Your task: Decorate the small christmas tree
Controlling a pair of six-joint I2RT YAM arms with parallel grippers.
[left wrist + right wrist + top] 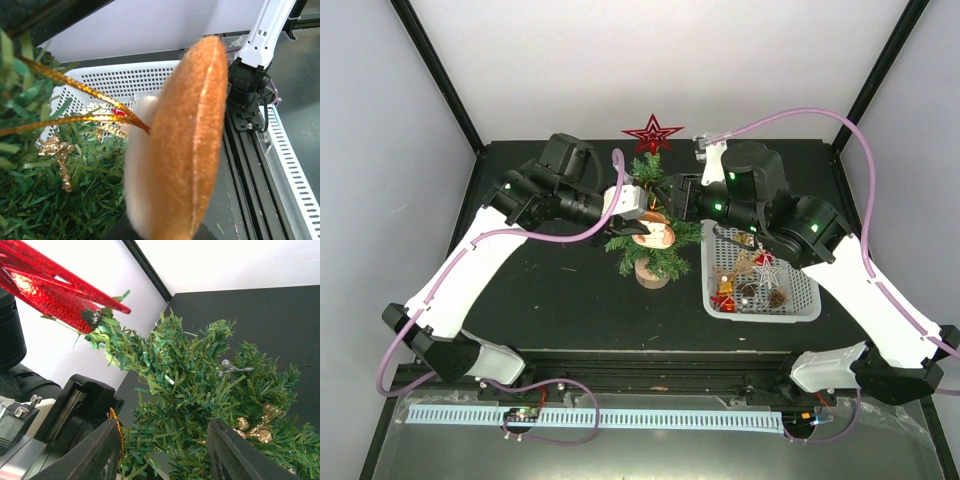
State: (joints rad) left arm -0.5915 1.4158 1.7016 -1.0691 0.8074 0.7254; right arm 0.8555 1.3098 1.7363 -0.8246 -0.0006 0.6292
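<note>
Seen from above, the small christmas tree (668,256) stands upright on its stump between the two arms, its long axis vertical. The left gripper (638,208) is pressed in among the upper branches from the tree's left, with the right gripper (672,195) just across from it, so both are about equally near. The white basket (765,314) lies on the right gripper's outer side. In the left wrist view an orange disc ornament (185,140) stands edge-on close ahead, and its gold cord (75,89) runs leftward into the foliage. The jaws are closed, apparently on the disc's lower edge, though the disc hides the fingers. In the right wrist view the jaws stand apart and hold the gold cord's loop open. The tree is straight ahead of them, slanting up-left to its red star (50,285). The coming move likely depends on slipping the cord over a branch tip by the right gripper's fingertips.
</note>
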